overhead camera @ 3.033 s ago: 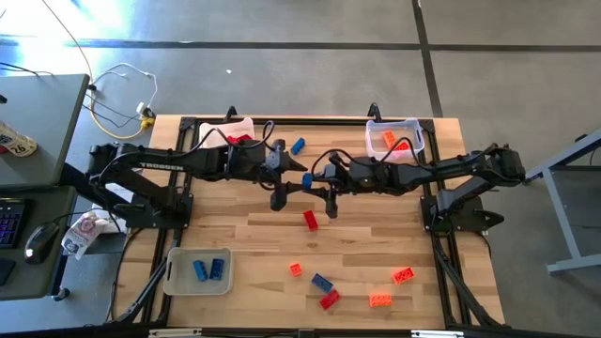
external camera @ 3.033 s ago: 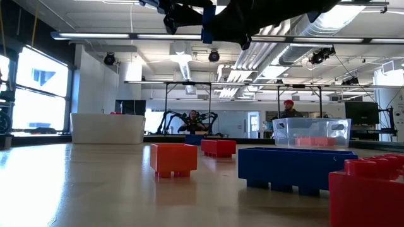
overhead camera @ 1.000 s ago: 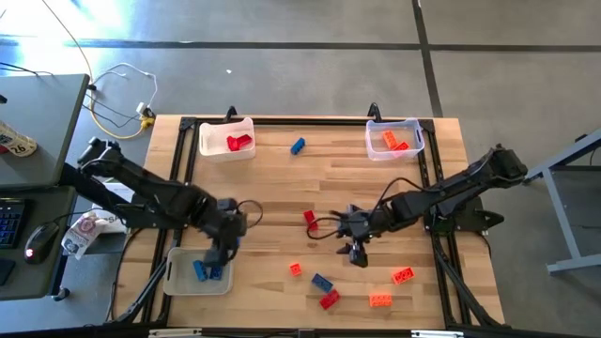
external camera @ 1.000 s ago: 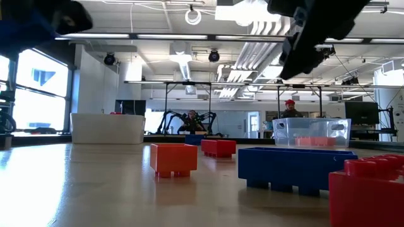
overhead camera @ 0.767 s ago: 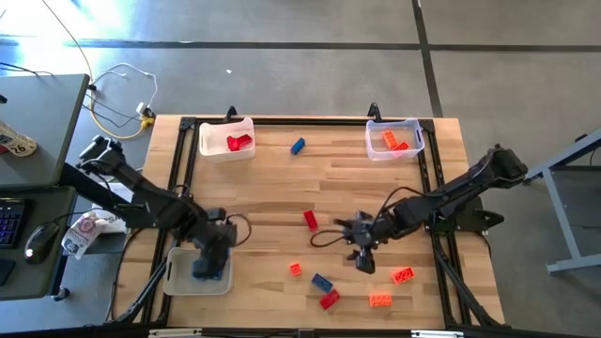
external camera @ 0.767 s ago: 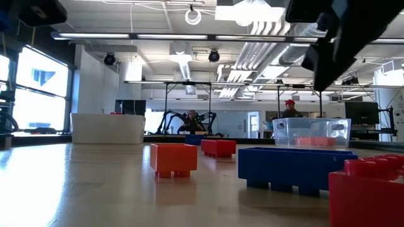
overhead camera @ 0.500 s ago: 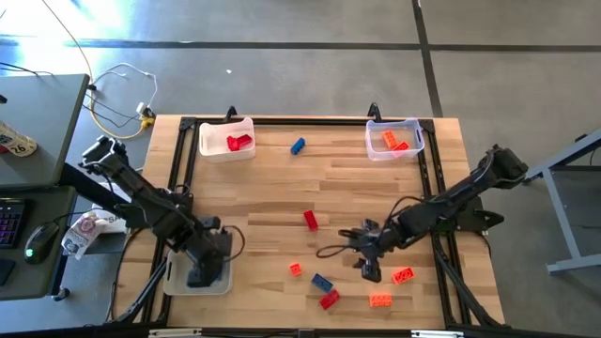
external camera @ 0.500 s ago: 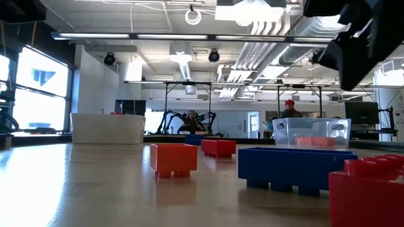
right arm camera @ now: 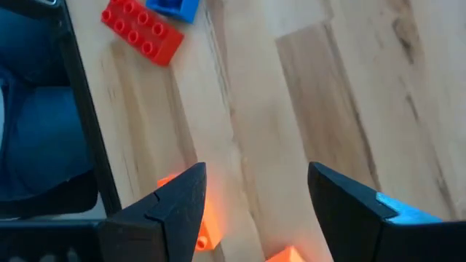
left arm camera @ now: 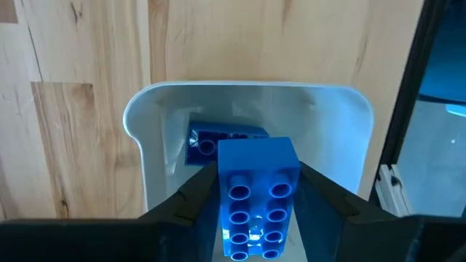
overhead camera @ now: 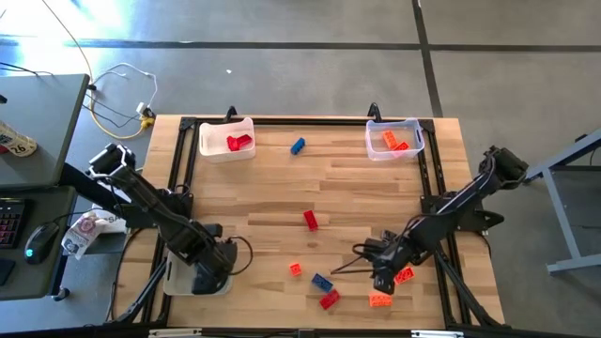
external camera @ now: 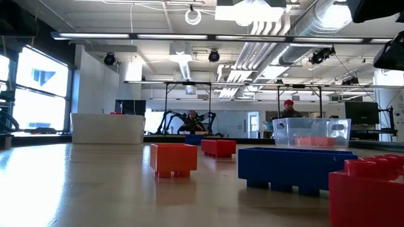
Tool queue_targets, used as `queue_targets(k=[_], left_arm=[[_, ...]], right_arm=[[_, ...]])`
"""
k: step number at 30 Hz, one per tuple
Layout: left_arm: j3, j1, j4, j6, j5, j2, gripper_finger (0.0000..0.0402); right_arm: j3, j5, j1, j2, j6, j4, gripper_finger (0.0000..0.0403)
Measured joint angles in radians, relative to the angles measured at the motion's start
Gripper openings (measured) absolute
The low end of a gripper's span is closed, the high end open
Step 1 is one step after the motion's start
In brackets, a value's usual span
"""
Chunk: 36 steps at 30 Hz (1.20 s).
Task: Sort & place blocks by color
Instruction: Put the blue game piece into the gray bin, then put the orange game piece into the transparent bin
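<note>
My left gripper (overhead camera: 208,277) hangs over the whitish tray (overhead camera: 174,272) at the table's near left, shut on a blue block (left arm camera: 257,193). A second blue block (left arm camera: 215,142) lies in that tray (left arm camera: 145,156). My right gripper (overhead camera: 383,277) stands open at the near right, above two orange blocks (overhead camera: 404,276) (overhead camera: 380,299). In the right wrist view its fingers (right arm camera: 256,175) straddle bare wood, with one orange block (right arm camera: 207,222) beside a finger. Loose on the table lie red (overhead camera: 311,220), orange (overhead camera: 295,268), blue (overhead camera: 322,282), red (overhead camera: 329,299) and blue (overhead camera: 298,145) blocks. My left gripper pinches the blue block by its two long sides (left arm camera: 224,182) between its two fingers. The fingers come from above, pointing down into the tray. The block's studded top faces the wrist camera. Whether its lower end touches the tray's floor, I cannot tell.
A whitish tray (overhead camera: 211,150) with a red block (overhead camera: 239,142) stands at the far left. At the far right a clear tray (overhead camera: 371,141) holds orange blocks. A black frame edges the table. Bare wood lies across the table's middle.
My left gripper has gone toward the near edge with the blue block and now hangs over the near-left tray. My right gripper has gone toward the near right corner, to the orange blocks, with its fingers wider apart than before.
</note>
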Motion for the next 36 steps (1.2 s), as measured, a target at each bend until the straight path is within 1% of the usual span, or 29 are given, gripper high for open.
queue_targets(k=[5, 10, 15, 20, 23, 26, 29, 31, 36], left_arm=[[0.000, 0.000, 0.004, -0.019, 0.001, 0.024, 0.0147], [0.000, 0.002, 0.005, -0.033, 0.002, 0.042, 0.0159], [0.000, 0.024, 0.003, -0.086, 0.002, 0.046, 0.0175], [0.000, 0.045, 0.003, -0.087, 0.007, 0.046, 0.0195], [0.000, 0.075, 0.003, -0.087, 0.060, 0.046, 0.0206], [0.000, 0.115, 0.005, -0.086, 0.160, 0.046, 0.0208], [0.000, 0.140, 0.009, -0.049, 0.231, 0.046, 0.0207], [0.000, 0.148, 0.009, -0.016, 0.253, 0.045, 0.0207], [0.005, 0.179, 0.017, 0.037, 0.251, 0.040, 0.0209]], right_arm=[[0.000, 0.033, 0.056, 0.000, 0.068, -0.001, 0.0224], [0.000, 0.054, 0.114, 0.001, 0.142, 0.000, 0.0222], [0.000, 0.060, 0.157, 0.003, 0.207, 0.006, 0.0203], [0.000, 0.064, 0.186, 0.003, 0.238, 0.053, 0.0180], [0.000, 0.073, 0.197, 0.003, 0.238, 0.072, 0.0172], [0.000, 0.074, 0.197, 0.004, 0.237, 0.070, 0.0168], [0.000, 0.074, 0.196, 0.004, 0.222, 0.070, 0.0167], [0.000, 0.074, 0.196, 0.004, 0.210, 0.070, 0.0167], [-0.001, 0.072, 0.196, 0.004, 0.138, 0.071, 0.0168]])
